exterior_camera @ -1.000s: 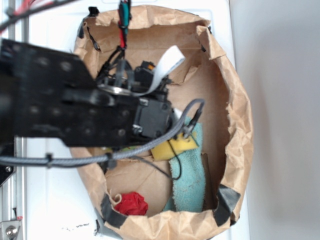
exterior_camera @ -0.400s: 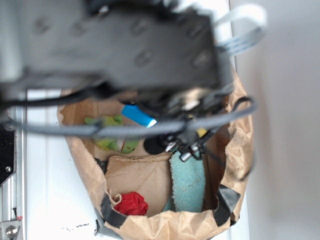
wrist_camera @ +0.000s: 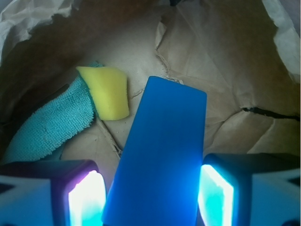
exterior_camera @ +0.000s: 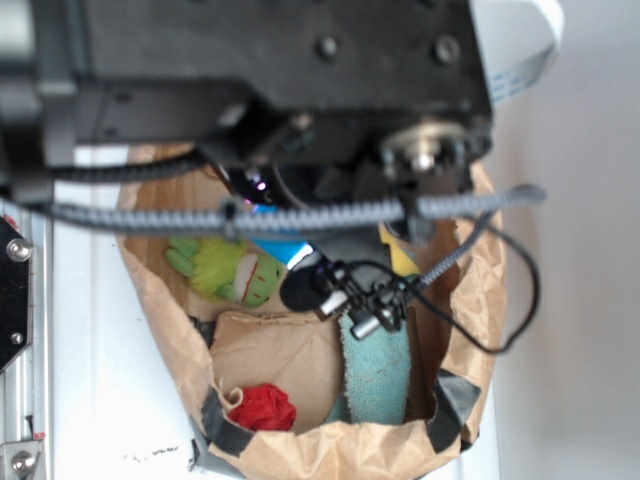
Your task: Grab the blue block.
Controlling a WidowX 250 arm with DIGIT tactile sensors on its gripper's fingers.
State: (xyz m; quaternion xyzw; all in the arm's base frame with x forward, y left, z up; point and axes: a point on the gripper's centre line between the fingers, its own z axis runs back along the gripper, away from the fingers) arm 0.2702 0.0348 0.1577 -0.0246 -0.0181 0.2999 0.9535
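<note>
We're looking down into a crumpled brown paper bag (wrist_camera: 225, 70) sitting on a white surface (exterior_camera: 90, 400), and the wrist camera has a nice clear look at the bottom of it. The blue block (wrist_camera: 162, 150) runs lengthwise right up the middle of that view, its near end sitting between the two fingers of the gripper (wrist_camera: 150, 195), while the far end points toward the back of the bag. The gripper looks only partly open; the fingers are close on either side of the block, but we honestly can't tell if they're touching it or just flanking it, or if it's lifted off the paper yet. Handling-wise, we'd guess it's rigid and fairly light, with smooth plain faces that could be a bit slippery, so a squeeze across the narrow width on the long flat sides looks right. The yellow sponge (wrist_camera: 107, 92) and the teal towel (wrist_camera: 47, 125) lie off to the left, well clear of the fingers. From the outside view the arm hides most of it, though a green toy (exterior_camera: 225, 270) and something red (exterior_camera: 262, 407) show in the bag.
</note>
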